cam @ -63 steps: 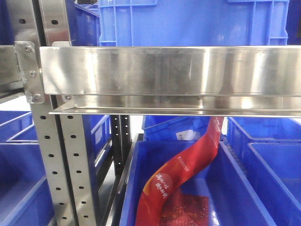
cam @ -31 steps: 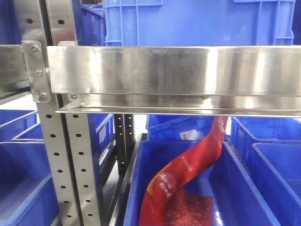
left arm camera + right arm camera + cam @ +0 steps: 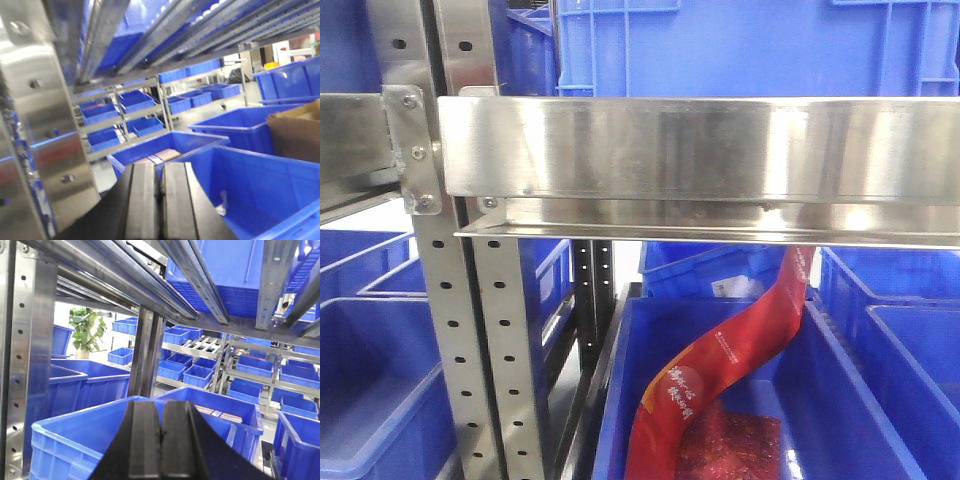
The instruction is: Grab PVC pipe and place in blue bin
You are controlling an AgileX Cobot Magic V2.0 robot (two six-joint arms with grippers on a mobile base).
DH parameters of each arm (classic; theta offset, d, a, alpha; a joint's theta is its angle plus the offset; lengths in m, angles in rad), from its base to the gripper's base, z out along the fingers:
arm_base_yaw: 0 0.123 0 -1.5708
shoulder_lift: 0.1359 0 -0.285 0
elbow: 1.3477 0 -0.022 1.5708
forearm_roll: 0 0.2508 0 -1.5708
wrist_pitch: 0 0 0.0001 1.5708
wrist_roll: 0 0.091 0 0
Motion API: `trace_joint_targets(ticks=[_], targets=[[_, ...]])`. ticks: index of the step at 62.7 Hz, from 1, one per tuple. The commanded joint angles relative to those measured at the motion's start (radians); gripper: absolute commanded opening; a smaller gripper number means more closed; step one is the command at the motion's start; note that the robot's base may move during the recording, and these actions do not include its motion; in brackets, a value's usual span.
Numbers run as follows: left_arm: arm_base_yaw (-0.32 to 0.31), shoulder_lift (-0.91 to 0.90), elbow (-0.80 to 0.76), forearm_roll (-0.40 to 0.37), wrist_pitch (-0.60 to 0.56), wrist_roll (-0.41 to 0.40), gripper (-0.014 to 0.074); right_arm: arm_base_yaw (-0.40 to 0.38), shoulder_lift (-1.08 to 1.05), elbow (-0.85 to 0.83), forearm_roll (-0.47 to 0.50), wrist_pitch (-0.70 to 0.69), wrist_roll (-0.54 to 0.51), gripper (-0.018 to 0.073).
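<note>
Front alone shows me the red bag (image 3: 720, 365); left gripper (image 3: 160, 200), right gripper (image 3: 161, 440) closed (empty); rack post (image 3: 470, 350) drifted right.

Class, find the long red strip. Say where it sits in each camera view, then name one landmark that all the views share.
Front: the red strip is lower centre-right, curving from under the shelf rail down into a blue bin.
Left wrist: not in it.
Right wrist: not in it.
Shared landmark: the steel rack upright, at the left of every view.
</note>
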Motion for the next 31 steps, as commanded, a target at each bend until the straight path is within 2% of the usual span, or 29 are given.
trace_joint_targets(ticks=[1, 31], targets=[[-0.006, -0.021, 0.001, 0.012, -0.022, -0.001, -0.0111, 0.000, -0.008, 0.000, -0.002, -0.023, -0.006, -0.0167], [-0.006, -0.027, 0.001, 0.014, -0.018, -0.001, -0.0111, 0.000, -0.008, 0.000, -0.002, -0.008, -0.006, -0.0167]])
